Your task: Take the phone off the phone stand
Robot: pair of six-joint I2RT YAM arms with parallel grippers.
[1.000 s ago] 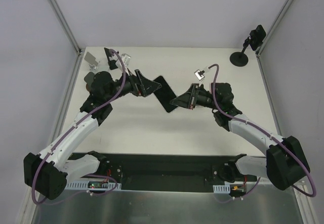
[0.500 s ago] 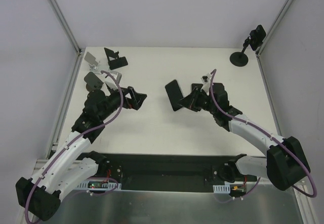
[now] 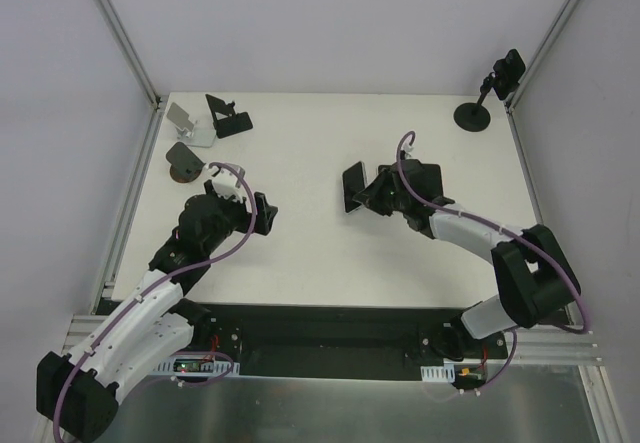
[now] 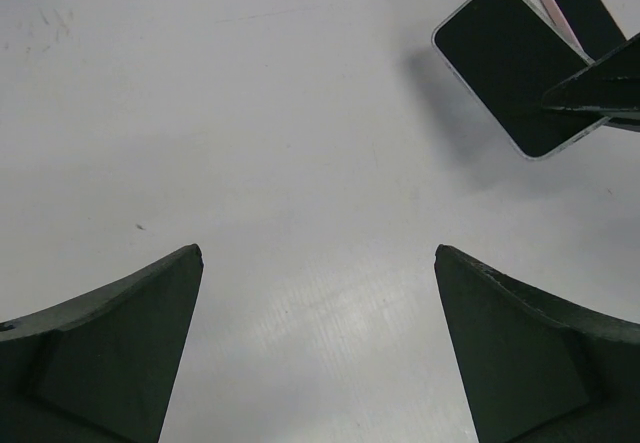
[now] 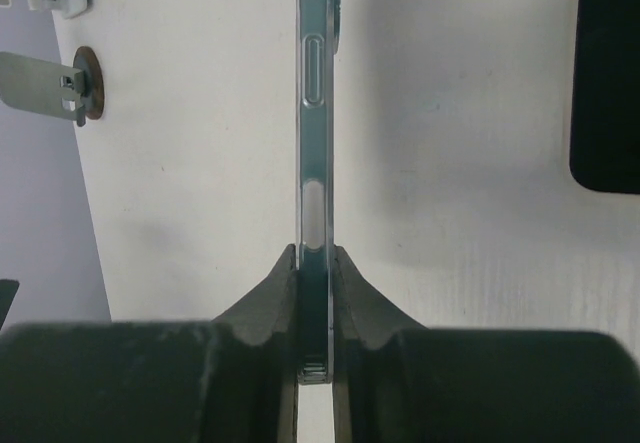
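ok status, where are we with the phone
Left gripper open, empty. Right gripper shut on slim silver-edged black phone, held edge-up, away from the black angled stand. Nothing seen in the way.

Phone (image 4: 512, 68): screen was black, edge pale silver-blue. Tabletop (image 3: 320, 253): was plain white. Left tool (image 4: 318, 253) and right tool (image 3: 368, 191): both were black. Arm cable (image 3: 238, 241): was purple. Rear stand (image 3: 228, 115): was black. Neighbouring stand (image 3: 190, 123): was silver-white.
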